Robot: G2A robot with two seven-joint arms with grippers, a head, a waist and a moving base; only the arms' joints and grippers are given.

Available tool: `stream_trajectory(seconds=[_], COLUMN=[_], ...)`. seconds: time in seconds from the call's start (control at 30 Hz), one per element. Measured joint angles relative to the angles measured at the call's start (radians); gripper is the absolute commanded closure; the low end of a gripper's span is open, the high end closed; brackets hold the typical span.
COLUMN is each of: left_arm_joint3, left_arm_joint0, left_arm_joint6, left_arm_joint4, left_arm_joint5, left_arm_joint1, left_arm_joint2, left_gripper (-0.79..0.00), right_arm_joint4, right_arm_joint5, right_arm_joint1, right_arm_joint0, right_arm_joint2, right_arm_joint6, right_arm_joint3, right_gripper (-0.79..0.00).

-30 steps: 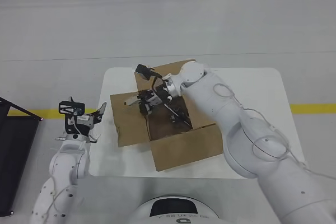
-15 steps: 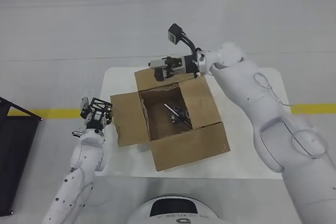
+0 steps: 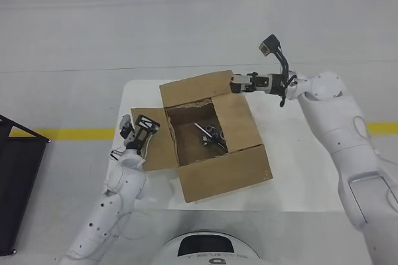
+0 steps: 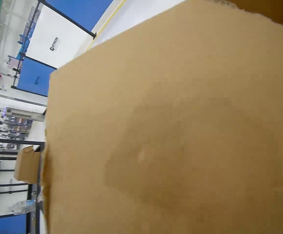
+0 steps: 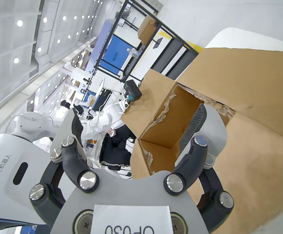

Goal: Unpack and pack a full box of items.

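Probably light, bendy box [image 3: 220, 176]
Right end effector [image 5: 137, 115] is hanging wide open — flap edge [image 3: 215, 81] just ahead suits pinching.

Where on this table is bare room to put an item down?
The widest bare patch of table lies between the box and the right edge. Left of the box is crowded: the left gripper is at the flap there.

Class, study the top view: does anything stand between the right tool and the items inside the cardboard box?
The right flap does, folded inward over the box. The box has its other flaps spread open, leaving the items partly uncovered, and the open right tool hovers by the box's far right corner.
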Motion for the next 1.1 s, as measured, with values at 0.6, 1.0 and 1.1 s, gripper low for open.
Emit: stream_trajectory(seconds=[0.6,1.0,1.1], left_arm_joint3=[-0.121,-0.547,-0.645], left_arm_joint0=[0.042,0.306,0.309], left_arm_joint6=[-0.083,0.033,0.055], left_arm_joint4=[-0.011,-0.159,-0.124], left_arm_joint5=[0.148,0.248,0.194], left_arm_joint1=[-0.02,-0.01,-0.01], left_arm_joint2=[-0.109,-0.439,-0.441], left_gripper=[-0.785,-0.785,-0.785], right_arm_joint4=[-0.019,-0.007,0.003], right_arm_joint5=[0.021,-0.011,-0.015], right_arm_joint1=[0.047,0.046,0.044], right_arm_joint0=[-0.017,-0.03,-0.021], right_arm_joint2=[0.029,-0.011,-0.024], right_arm_joint6=[0.021,-0.011,-0.015], right_arm_joint3=[0.072,0.103,0.132], right_gripper=[-0.785,-0.785,-0.785])
